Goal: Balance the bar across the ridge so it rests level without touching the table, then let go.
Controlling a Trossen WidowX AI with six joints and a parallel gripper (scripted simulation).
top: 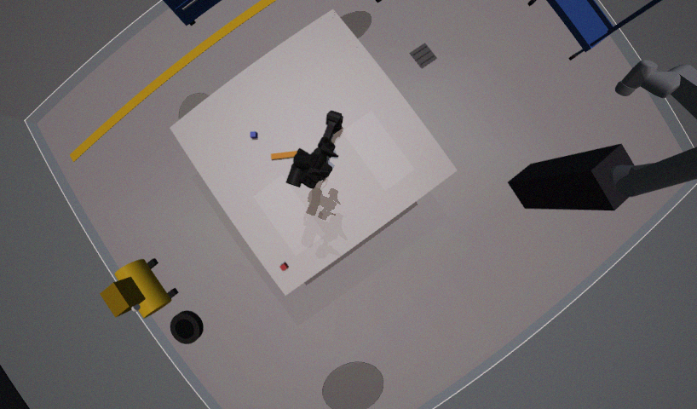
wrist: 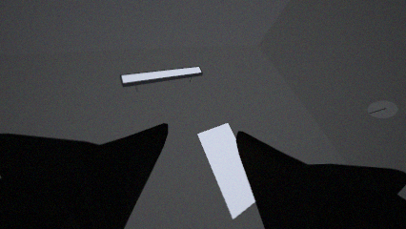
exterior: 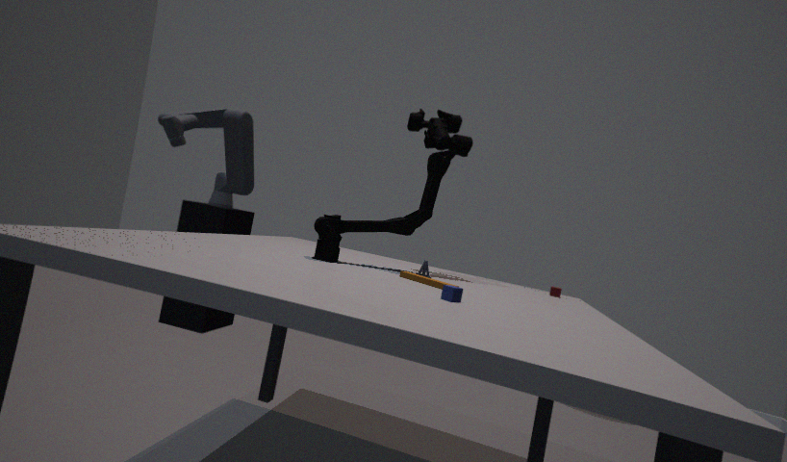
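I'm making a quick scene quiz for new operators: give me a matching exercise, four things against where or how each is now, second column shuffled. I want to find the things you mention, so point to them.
1. orange bar [top: 283,155] [exterior: 425,279]
2. gripper [wrist: 202,132]
3. blue cube [top: 253,135] [exterior: 451,294]
4. red cube [top: 284,266] [exterior: 555,292]

A. near a table corner
B. open, raised above the table [top: 321,60] [exterior: 271,274]
C. lying beside the ridge [exterior: 424,269]
D. near one end of the bar

Pairs: 1-C, 2-B, 3-D, 4-A

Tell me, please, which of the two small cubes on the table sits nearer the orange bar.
The blue cube; the red one lies far off, near a table corner.
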